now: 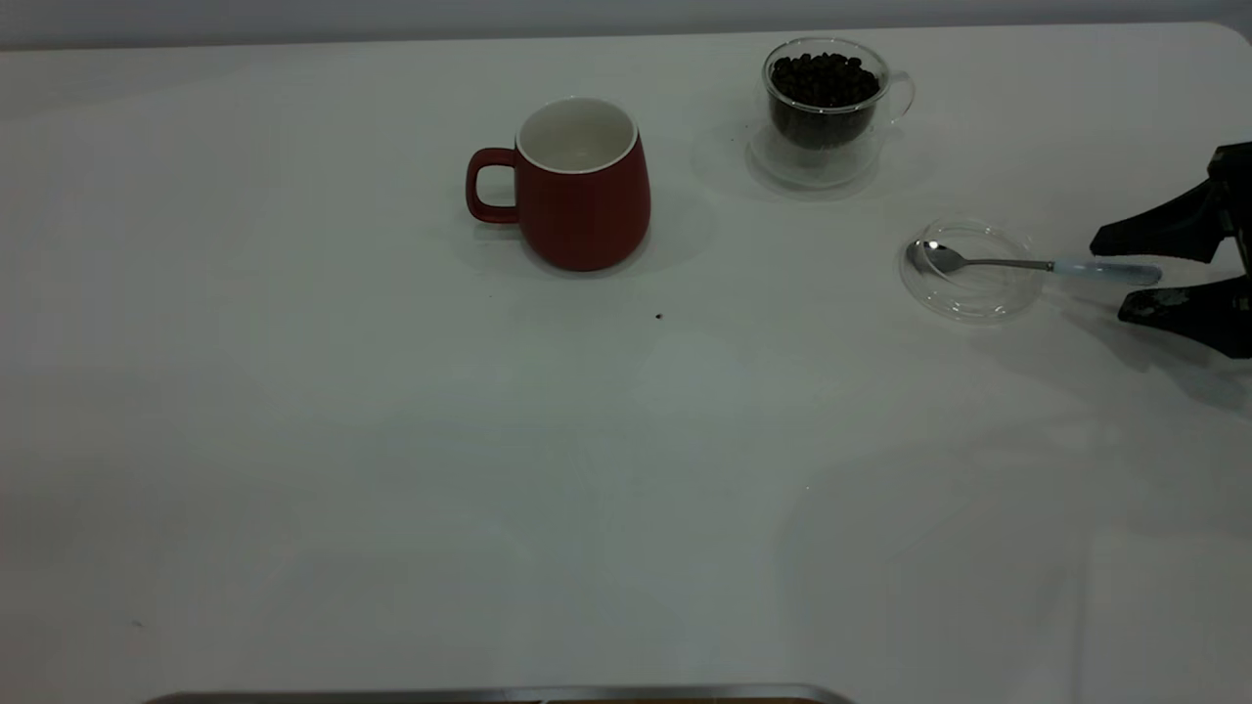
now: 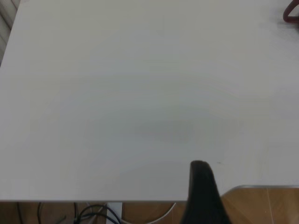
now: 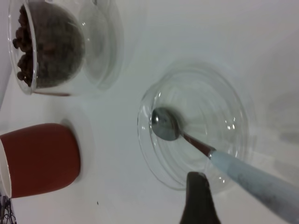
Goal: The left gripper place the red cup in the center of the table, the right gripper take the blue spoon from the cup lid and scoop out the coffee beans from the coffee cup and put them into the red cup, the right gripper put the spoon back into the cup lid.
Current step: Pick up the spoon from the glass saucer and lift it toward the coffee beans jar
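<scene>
Our left hand point(image 2: 202, 186) sat back over the near edge of the desk point(image 1: 293, 440), well clear of everything; only one dark finger showed, but the hand was open. The red cup point(image 1: 583, 186) stood upright far from it, toward the middle of the desk, handle pointing away from the right hand. It was matte, rounded ceramic, wider at the base, white inside and apparently empty.

Further along stood the coffee cup point(image 1: 827, 103), clear double-walled glass with a loop handle, beyond the right hand and nearly full of dark oval beans point(image 1: 825, 80).

The lid point(image 1: 970, 270), a shallow clear glass disc with a raised rim, lay just ahead of the right hand. The spoon point(image 1: 1037, 264) rested in it, steel bowl inside, pale blue handle sticking out over the rim toward the hand.

Our right hand point(image 1: 1140, 278) came in low at the desk's edge, fingers spread, one on each side of the handle's tip and not yet touching it.

We judged the step to be taking the spoon. To do it well, we should close squarely on the blue handle, which looks slim and smooth, then lift gently so the bowl clears the rim without dragging the light lid.
</scene>
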You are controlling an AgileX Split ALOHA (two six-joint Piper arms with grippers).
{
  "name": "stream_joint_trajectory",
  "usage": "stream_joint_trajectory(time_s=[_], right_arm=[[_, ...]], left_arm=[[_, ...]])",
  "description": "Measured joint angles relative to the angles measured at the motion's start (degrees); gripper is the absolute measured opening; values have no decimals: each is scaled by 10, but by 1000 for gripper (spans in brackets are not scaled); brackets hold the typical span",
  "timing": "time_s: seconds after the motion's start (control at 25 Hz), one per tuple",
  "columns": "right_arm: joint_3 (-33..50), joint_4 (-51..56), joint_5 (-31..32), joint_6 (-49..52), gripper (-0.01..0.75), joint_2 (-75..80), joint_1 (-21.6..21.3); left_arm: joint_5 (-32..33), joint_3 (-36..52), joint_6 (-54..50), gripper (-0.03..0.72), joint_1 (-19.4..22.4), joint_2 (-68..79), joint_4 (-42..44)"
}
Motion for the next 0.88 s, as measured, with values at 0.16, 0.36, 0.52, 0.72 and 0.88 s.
stream_joint_trajectory(time_s=[0.16,0.36,0.52,0.72,0.88], right_arm=[[-1,0,-1,0,576,0,0],[-2,0,-3,0,563,0,1],[-14,0,-1,0,542,3,8],[-19,0,14,2,533,20,13],[-19,0,23,2,515,25,13]], left_arm=[[0,0,0,577,0,0,0],[0,0,-1,577,0,0,0],[0,0,-1,577,0,0,0],[0,0,-1,577,0,0,0],[0,0,-1,577,0,0,0]])
